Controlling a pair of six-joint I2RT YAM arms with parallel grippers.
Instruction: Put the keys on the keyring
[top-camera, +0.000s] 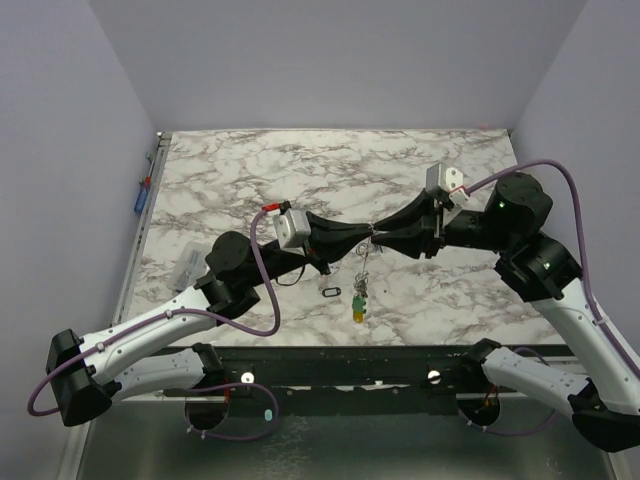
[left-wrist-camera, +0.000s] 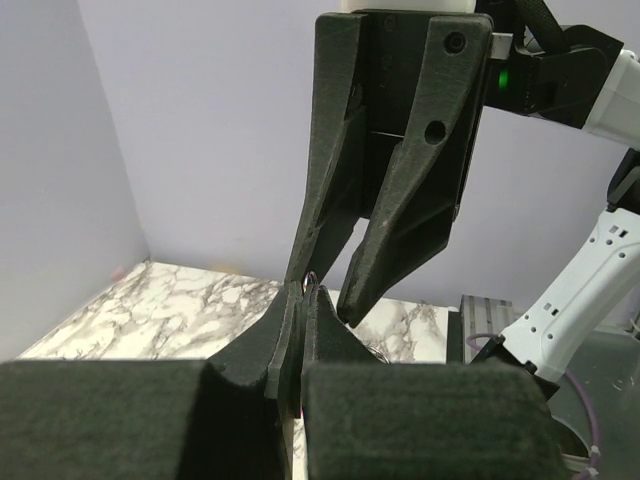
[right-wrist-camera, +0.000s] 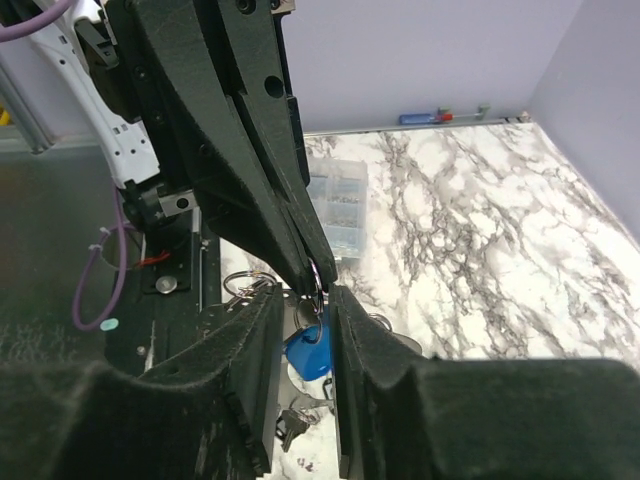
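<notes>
Thin silvery keyring (top-camera: 366, 262) up in the air over the middle of the tabletop (top-camera: 300, 170), hanging down from the spot where the 2 pincers meet. Top of it pinched by the left pincer (left-wrist-camera: 300, 322), fingers pressed together on the wire. Keys (top-camera: 358, 303) dangling in a bunch at the bottom of the loop, green and yellow heads showing from above, high over the marble. Cannot tell if touching it. In the right wrist view, a blue key head (right-wrist-camera: 308, 350) hanging right under the pinched wire. Right pincer (right-wrist-camera: 305, 295) tip to tip with the left one, coming from the other side, fingers spread a little, with the blue key head below the gap between them. Cannot tell if touching the wire. Small black oval ring (top-camera: 332, 291) flat on the tabletop, just left of the keys. Clear plastic box (top-camera: 188, 266) near the left edge, beside the left arm. Blue tool (top-camera: 142, 197) farther back along that same edge.
</notes>
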